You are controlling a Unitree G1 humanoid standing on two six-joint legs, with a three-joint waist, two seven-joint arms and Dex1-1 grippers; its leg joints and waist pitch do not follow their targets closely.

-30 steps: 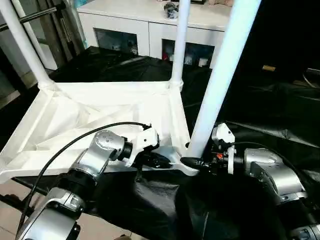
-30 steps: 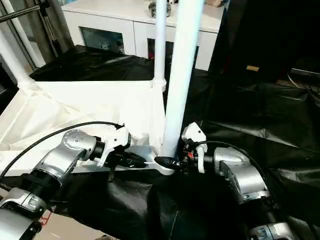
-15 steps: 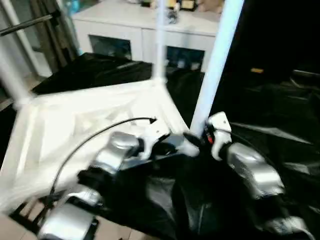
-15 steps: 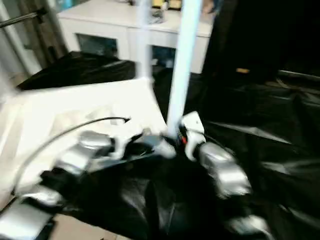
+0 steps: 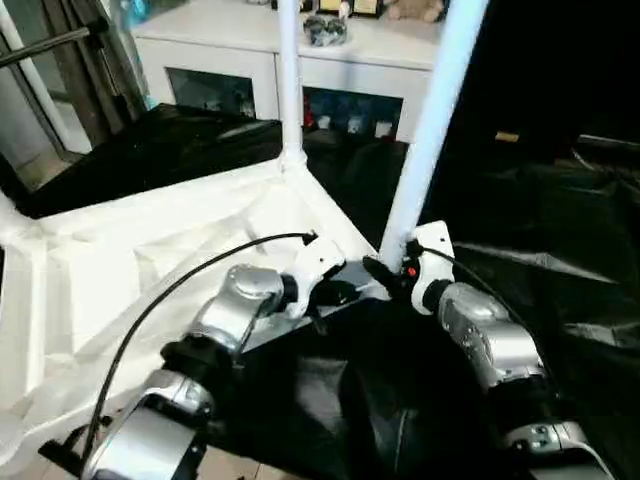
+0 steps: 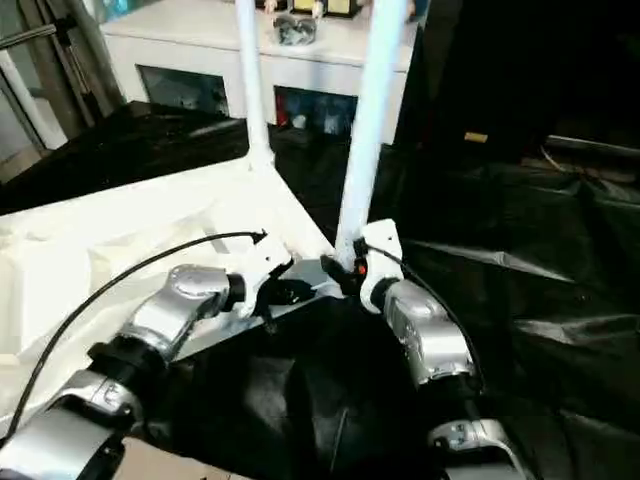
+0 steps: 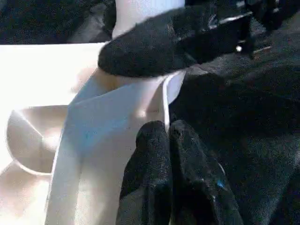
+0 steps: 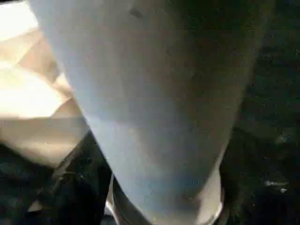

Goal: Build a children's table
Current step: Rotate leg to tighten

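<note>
1. Table top (image 5: 150, 270) lies upside down, ribbed side up, on the black-draped surface (image 5: 560, 230), reaching to its near edge. A far leg (image 5: 289, 80) stands in its far corner socket.
2. Left claw (image 5: 335, 292): silver forearm reaches in from the near-left edge, wrist about level, pointing at the near corner of the top. In the left wrist view the two fingers (image 7: 154, 145) are pressed together, pinching the thin rim of the top right beside the corner socket (image 7: 140, 84).
3. Near leg (image 5: 430, 120) stands nearly upright in that near corner socket, leaning slightly.
4. Right claw (image 6: 338, 272): forearm comes in from the near-right, wrist bent toward the leg's base. One black finger wraps across the leg at the socket, seen in the left wrist view; the claw looks closed round the leg's foot.
5. Step, as I judge it: seating this leg in its socket, left claw steadying the top.
6. Next move likely calls for pushing the leg straight down along its axis while holding the rim firm. Whether it is fully home, cannot tell.
</note>
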